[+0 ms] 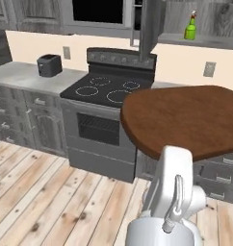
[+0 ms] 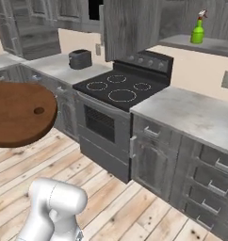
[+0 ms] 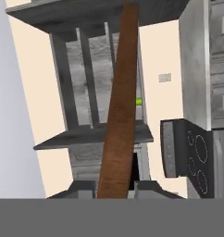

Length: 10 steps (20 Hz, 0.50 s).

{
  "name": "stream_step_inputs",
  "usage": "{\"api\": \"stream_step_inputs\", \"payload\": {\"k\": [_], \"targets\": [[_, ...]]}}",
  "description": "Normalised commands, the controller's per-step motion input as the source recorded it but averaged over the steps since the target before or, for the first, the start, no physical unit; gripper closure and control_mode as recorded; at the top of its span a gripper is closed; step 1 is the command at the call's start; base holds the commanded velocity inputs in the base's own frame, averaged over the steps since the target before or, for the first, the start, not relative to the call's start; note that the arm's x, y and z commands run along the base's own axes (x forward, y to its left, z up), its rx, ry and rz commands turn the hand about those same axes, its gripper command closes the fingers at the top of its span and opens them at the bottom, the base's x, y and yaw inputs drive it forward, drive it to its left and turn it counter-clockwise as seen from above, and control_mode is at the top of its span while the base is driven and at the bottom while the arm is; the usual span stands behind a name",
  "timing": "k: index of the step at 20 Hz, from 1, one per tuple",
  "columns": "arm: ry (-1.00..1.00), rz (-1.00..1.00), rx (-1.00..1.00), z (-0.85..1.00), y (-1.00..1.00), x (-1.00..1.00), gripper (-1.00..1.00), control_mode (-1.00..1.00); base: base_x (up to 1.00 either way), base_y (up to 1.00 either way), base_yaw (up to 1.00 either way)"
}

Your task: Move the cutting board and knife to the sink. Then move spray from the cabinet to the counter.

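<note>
The fingers (image 3: 86, 190) stand drawn together on the near end of the cutting board (image 3: 121, 115), one dark tip on each side of its thin edge, so the gripper (image 3: 115, 190) has the board clamped and lifted clear of any surface. In the hand view the board runs edge-on as a narrow reddish-brown strip from the tips up to the top of the frame. From the left base view the same board (image 1: 186, 120) hangs level in the air as a broad brown oblong above the white arm (image 1: 171, 192), in front of the stove (image 1: 106, 103) and the grey drawers (image 1: 219, 175). From the right base view its rounded end (image 2: 19, 113), with the small hole, sits at the left edge over the wooden floor (image 2: 111, 207). The spray (image 2: 198, 29), a green bottle with a red-and-white head, stands upright on the light shelf of the open cabinet (image 2: 200, 44), up and to the right of the stove and well apart from the board. The counter (image 2: 191, 113) lies below that shelf, just beside the stove. A toaster (image 1: 49, 65) stands on the counter stretch at the stove's other side.
</note>
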Motion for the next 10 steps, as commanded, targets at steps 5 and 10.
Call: {"api": "stream_step_inputs", "payload": {"k": [5,10], "targets": [[0.0,0.0,0.0,0.0,0.0,0.0,1.0,1.0,0.28,0.87,0.16],[0.0,0.0,0.0,0.0,0.0,0.0,1.0,1.0,0.13,0.9,0.21]]}}
